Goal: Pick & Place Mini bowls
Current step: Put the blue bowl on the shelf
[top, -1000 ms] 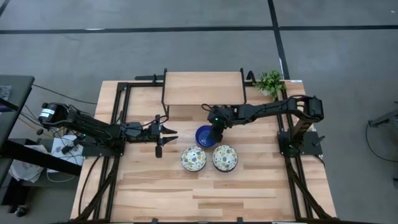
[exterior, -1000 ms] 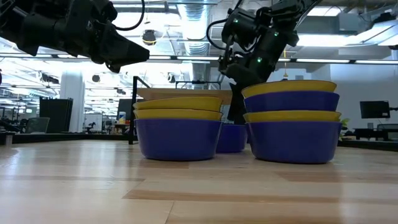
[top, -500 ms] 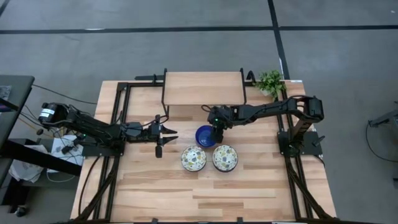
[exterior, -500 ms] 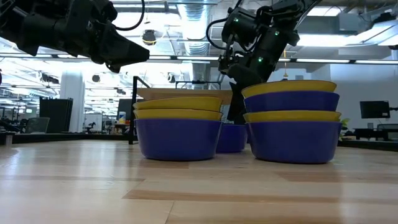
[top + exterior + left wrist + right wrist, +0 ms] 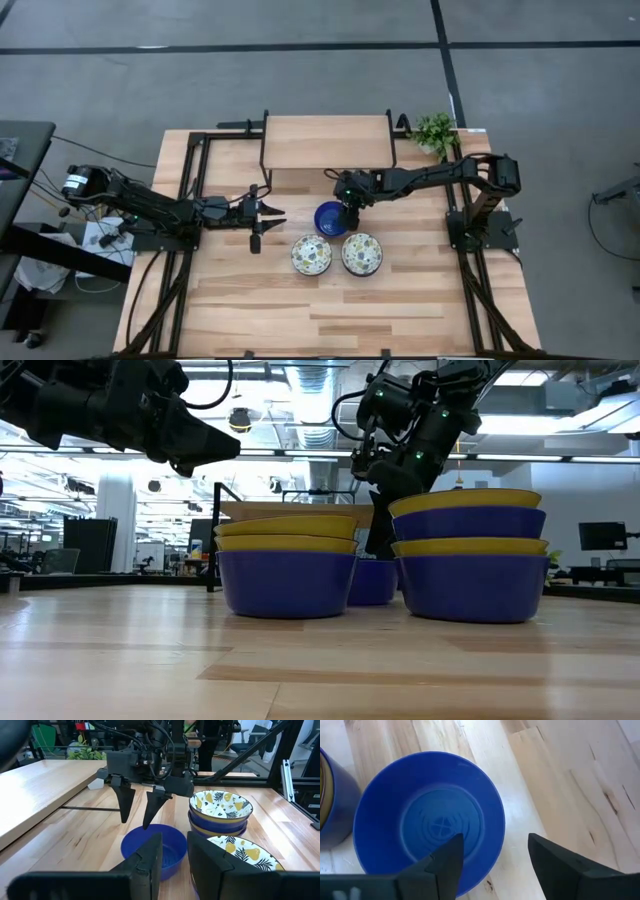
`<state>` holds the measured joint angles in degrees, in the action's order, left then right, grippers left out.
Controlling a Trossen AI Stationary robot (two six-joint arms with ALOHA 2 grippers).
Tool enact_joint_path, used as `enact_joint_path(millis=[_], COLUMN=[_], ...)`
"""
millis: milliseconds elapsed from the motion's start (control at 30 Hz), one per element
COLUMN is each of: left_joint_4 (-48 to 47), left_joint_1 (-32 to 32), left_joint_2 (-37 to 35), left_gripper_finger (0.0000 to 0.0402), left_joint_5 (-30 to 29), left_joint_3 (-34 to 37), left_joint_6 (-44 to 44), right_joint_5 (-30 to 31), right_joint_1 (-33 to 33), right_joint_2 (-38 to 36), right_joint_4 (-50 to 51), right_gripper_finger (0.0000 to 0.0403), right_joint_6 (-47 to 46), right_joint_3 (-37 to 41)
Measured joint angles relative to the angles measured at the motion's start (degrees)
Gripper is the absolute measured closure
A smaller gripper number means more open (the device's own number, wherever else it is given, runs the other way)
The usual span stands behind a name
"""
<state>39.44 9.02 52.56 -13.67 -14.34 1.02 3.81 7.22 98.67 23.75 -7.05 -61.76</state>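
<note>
A solid blue mini bowl [image 5: 326, 217] stands upright on its base on the table. It also shows in the right wrist view [image 5: 427, 817] and the left wrist view [image 5: 155, 845]. Nearer the front edge stand two stacks of blue and patterned bowls, one on the left [image 5: 311, 255] and one on the right [image 5: 361, 254]. My right gripper [image 5: 347, 214] is open and points down just over the blue bowl's right rim [image 5: 496, 827], one finger over the inside and one outside; I see no touch. My left gripper [image 5: 278, 213] is open and empty, left of the blue bowl.
A raised wooden shelf on a black frame [image 5: 328, 142] stands behind the bowls. A small green potted plant [image 5: 435, 132] is at the far right corner. Black rails [image 5: 190, 180] run along both table sides. Bare wood lies toward the near edge [image 5: 330, 310].
</note>
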Motion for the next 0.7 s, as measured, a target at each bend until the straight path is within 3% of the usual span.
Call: enact_joint_path(millis=[700], left_joint_4=[0.01], left_joint_1=[-0.01], left_joint_2=[0.00], left_gripper_finger=[0.0311], left_joint_5=[0.01], left_joint_3=[0.00], left_joint_6=[0.00], right_joint_5=[-1.94], right_joint_1=[-0.07], right_joint_2=[2.24], right_joint_4=[-2.19], right_gripper_finger=[0.0209], right_joint_6=[-1.94], right_joint_3=[2.19])
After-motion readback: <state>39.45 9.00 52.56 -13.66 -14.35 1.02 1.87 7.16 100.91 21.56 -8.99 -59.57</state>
